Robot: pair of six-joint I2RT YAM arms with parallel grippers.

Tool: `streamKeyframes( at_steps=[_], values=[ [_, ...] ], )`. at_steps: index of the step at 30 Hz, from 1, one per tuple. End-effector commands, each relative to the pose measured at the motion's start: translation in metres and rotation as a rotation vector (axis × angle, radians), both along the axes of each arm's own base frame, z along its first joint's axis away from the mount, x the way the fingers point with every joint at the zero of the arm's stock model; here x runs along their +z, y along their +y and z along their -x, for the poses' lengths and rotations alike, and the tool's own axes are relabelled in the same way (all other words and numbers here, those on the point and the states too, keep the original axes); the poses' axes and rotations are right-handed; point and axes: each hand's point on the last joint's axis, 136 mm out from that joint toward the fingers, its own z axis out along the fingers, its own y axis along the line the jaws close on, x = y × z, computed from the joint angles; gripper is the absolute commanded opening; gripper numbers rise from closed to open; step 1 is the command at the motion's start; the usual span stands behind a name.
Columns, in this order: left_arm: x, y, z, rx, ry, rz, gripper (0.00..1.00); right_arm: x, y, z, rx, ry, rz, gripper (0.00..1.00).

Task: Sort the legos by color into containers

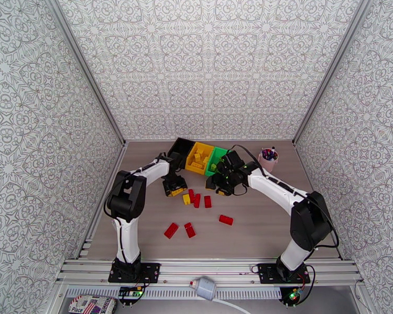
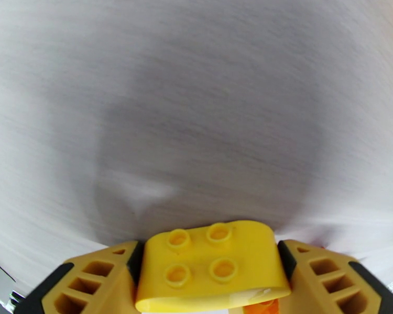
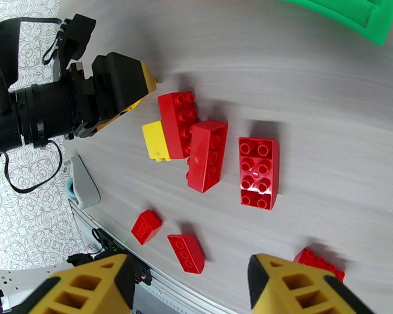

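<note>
Items as I read them from my station:

1. Left end effector (image 1: 174, 188): clenched on a yellow brick (image 2: 212, 260), pads against both ends, studs facing the wrist camera, low over the desk (image 1: 259, 226), at 6 o'clock from the black bin (image 1: 182, 145).
2. Right end effector (image 3: 188, 281): released, fingers apart, nothing between them; at 6 o'clock from the green bin (image 1: 220, 151).
3. Yellow bin (image 1: 200, 146): between the black and green bins, yellow bricks inside.
4. Loose on the desk: three red bricks (image 3: 207, 153) clustered at 3 o'clock from the left end effector, a second yellow brick (image 3: 155, 141) touching one; three more red bricks (image 1: 189, 230) at 6 o'clock.
</note>
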Motion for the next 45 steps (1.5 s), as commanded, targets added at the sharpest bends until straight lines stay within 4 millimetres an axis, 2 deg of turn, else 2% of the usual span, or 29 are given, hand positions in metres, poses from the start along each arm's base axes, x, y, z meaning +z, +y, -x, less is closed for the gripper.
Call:
streamKeyframes(
  at_steps=[1,8,14,21,25,32,34,36,38,41,45],
  values=[
    [-0.002,-0.003,0.009,-0.010,0.017,0.016,0.61,0.003,0.002,0.000,-0.004,-0.010,-0.003,0.62],
    [0.023,-0.010,0.001,-0.035,-0.045,0.053,0.58,0.007,0.003,-0.003,-0.003,-0.022,0.000,0.62],
    [0.057,-0.031,-0.020,-0.063,-0.141,0.159,0.58,0.016,0.000,-0.018,-0.002,-0.049,0.024,0.61],
    [0.103,-0.058,-0.063,-0.033,-0.275,0.375,0.58,0.028,-0.018,-0.046,-0.052,-0.069,0.019,0.61],
    [0.119,-0.067,-0.095,0.015,-0.328,0.480,0.58,0.032,-0.033,-0.059,-0.070,-0.074,0.028,0.61],
    [0.133,-0.091,-0.155,0.055,-0.379,0.609,0.61,0.036,-0.054,-0.072,-0.118,-0.074,0.024,0.61],
    [0.132,-0.099,-0.169,0.053,-0.376,0.627,0.67,0.037,-0.058,-0.074,-0.129,-0.072,0.025,0.61],
    [0.136,-0.103,-0.179,0.051,-0.386,0.630,0.77,0.038,-0.061,-0.075,-0.134,-0.073,0.024,0.61],
    [0.136,-0.103,-0.185,0.053,-0.392,0.626,0.83,0.039,-0.063,-0.075,-0.137,-0.073,0.025,0.61],
    [0.141,-0.100,-0.185,0.053,-0.409,0.610,0.84,0.039,-0.064,-0.073,-0.135,-0.073,0.026,0.61],
    [0.149,-0.091,-0.172,0.036,-0.424,0.560,0.84,0.037,-0.064,-0.069,-0.139,-0.068,0.017,0.61]
  ],
)
